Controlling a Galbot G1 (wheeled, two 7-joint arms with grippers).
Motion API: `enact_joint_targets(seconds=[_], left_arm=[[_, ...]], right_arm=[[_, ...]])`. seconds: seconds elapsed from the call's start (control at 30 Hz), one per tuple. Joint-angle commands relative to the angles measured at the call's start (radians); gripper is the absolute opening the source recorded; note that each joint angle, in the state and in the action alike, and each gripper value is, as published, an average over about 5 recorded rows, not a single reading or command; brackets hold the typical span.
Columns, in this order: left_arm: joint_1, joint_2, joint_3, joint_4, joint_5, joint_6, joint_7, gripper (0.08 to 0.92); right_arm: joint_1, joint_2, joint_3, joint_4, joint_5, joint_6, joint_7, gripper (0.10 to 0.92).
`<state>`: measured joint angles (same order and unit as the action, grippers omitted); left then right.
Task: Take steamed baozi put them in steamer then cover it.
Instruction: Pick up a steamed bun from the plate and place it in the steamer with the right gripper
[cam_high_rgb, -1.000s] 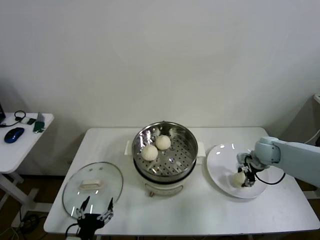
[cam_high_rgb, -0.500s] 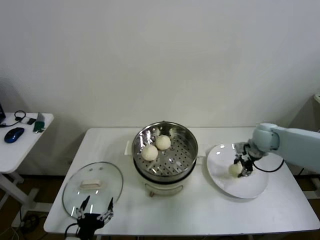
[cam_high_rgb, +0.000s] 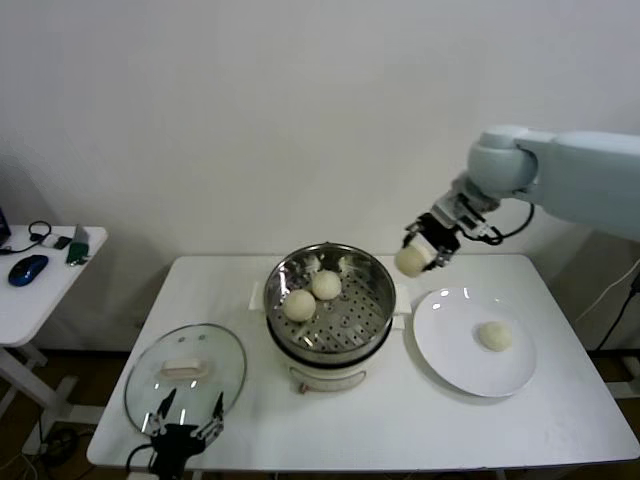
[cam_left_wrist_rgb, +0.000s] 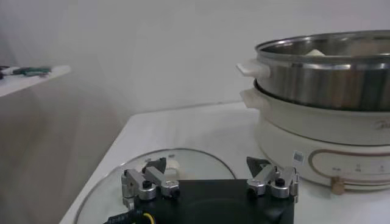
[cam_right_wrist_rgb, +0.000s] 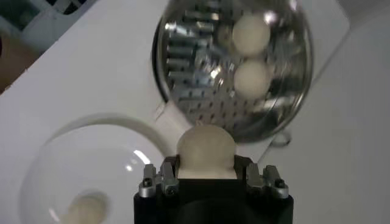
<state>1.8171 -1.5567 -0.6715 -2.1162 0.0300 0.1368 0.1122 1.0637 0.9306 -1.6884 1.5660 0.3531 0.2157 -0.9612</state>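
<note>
The steel steamer (cam_high_rgb: 330, 300) stands mid-table on its white base, with two off-white baozi (cam_high_rgb: 299, 305) (cam_high_rgb: 325, 284) on its perforated tray. My right gripper (cam_high_rgb: 420, 252) is shut on a third baozi (cam_high_rgb: 410, 262) and holds it in the air just right of the steamer's rim; it shows in the right wrist view (cam_right_wrist_rgb: 206, 148) below the steamer (cam_right_wrist_rgb: 231, 67). A fourth baozi (cam_high_rgb: 494, 336) lies on the white plate (cam_high_rgb: 450, 350). My left gripper (cam_high_rgb: 185, 428) is open at the table's front edge, beside the glass lid (cam_high_rgb: 186, 372).
The glass lid (cam_left_wrist_rgb: 164, 167) lies flat at the table's front left, just ahead of the left fingers (cam_left_wrist_rgb: 146, 182). A small side table (cam_high_rgb: 40, 270) with a mouse and cables stands at the far left. A white wall is behind.
My right gripper has lifted one baozi off the plate and carried it up and left, to beside the steamer's rim. A second baozi now shows on the plate. The left arm has not moved.
</note>
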Motion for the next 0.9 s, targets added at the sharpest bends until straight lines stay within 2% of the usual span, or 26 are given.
enact_joint_targets(seconds=[0.03,0.33,0.9], left_arm=[[0.001,0.001,-0.005,0.002,-0.004,-0.001,-0.001,0.823],[0.000,0.002,-0.014,0.003,-0.004,0.000,0.000,0.823],[0.000,-0.006,-0.013,0.012,0.001,0.000,-0.001,0.823]], right_arm=[[0.043,0.187,0.056,0.145,-0.108,0.224,0.047,0.602],[-0.194,0.281,0.042,0.061,-0.245,0.247,0.092,0.602],[-0.354,0.293,0.062,-0.097,-0.411,0.227,0.131,0.602]])
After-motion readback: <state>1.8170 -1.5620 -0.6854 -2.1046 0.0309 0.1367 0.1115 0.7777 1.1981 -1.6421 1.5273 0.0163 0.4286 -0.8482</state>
